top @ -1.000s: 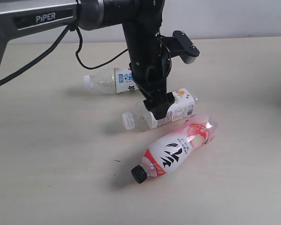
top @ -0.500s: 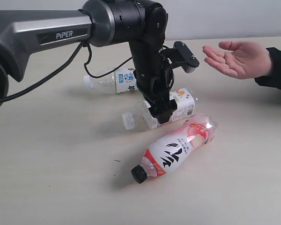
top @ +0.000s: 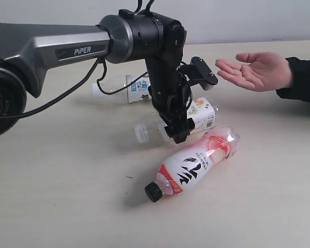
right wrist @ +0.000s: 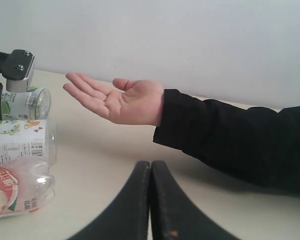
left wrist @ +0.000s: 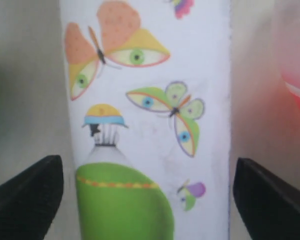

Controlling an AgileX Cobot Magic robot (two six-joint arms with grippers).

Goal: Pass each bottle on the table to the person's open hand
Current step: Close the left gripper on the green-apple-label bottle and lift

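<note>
Well, from the exterior view I count three bottles lying on their sides on the pale beige table [top: 51,196], one black left gripper [top: 178,133] and one open hand [top: 256,70]. The far bottle [top: 125,88] runs left to right, its white cap to the left, partly hidden behind the arm. The butterfly-label bottle [top: 202,116] lies aslant, white cap toward the near left and base toward the hand, with the left gripper down over its middle. Just beside it, nearer the camera, the pink-and-white bottle [top: 196,161] lies on much the same slant, black cap at the near left. The hand is held palm up at the far right, apart from all three. A plain pale wall [top: 248,20] closes the room behind.

From the left wrist view, two black fingertips [left wrist: 25,192] stand spread on either side of the butterfly label, a thin strip of table between each and the bottle: released, not squeezing.

From the right wrist view, the right gripper [right wrist: 150,200] has its two fingers pressed together, clenched on nothing, pointing toward the black sleeve [right wrist: 230,140].
</note>
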